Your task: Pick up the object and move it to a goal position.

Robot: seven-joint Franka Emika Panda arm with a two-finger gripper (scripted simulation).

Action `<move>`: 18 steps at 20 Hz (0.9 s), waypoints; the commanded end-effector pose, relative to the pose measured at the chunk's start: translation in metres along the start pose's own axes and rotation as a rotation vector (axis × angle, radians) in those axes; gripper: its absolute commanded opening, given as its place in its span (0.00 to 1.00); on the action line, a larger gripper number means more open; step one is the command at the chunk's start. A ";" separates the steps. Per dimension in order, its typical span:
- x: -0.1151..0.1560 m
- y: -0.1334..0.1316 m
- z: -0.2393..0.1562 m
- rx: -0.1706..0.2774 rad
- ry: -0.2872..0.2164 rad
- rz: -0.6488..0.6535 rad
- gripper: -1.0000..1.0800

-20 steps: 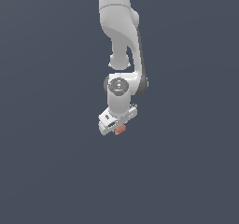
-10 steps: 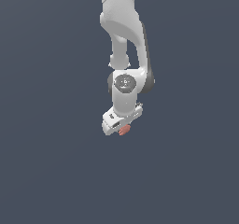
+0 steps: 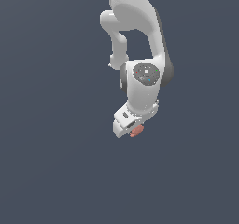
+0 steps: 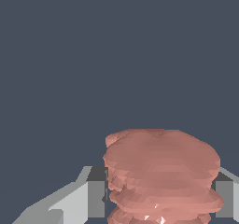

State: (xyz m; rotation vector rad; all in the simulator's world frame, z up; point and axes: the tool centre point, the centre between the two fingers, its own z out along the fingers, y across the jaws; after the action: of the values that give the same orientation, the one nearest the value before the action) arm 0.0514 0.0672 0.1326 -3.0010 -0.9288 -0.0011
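1. I am holding the red blob (image 3: 136,131) in my claw (image 3: 132,129); in the exterior view it is showing just below the centre of the frame, at the lower tip of my white arm (image 3: 140,41).
2. In the wrist view the blob (image 4: 161,171) is filling the lower right part of the frame, and one grey finger (image 4: 95,197) is sitting on each side of it. The fingers are pressing against its sides, so my claw is pinching the blob, not spread wide and not fully pressed together.
3. The relation that matters for the coming move: the blob is lying directly between my fingertips, so there is no direction to reach any more. It is simply travelling with my claw.
4. In the wrist view the blob is looking a bit wider than tall, with its long side running from one finger to the other. I am judging that the grip is across this long side.
5. I am not seeing any goal marker in either view, so I cannot tell which way the goal position lies.
6. I am not seeing any container, only the plain dark grey background (image 3: 46,171).
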 end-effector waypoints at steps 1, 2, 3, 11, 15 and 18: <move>0.016 -0.006 -0.018 0.000 0.000 0.000 0.00; 0.023 -0.008 -0.025 0.000 0.000 0.000 0.00; 0.028 -0.009 -0.031 0.000 0.000 0.000 0.00; 0.059 -0.018 -0.063 0.000 0.000 0.000 0.00; 0.067 -0.020 -0.070 0.000 -0.001 0.000 0.00; 0.070 -0.021 -0.073 0.000 -0.001 0.000 0.00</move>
State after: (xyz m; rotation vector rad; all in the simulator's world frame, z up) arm 0.0963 0.1228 0.2043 -3.0008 -0.9289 -0.0007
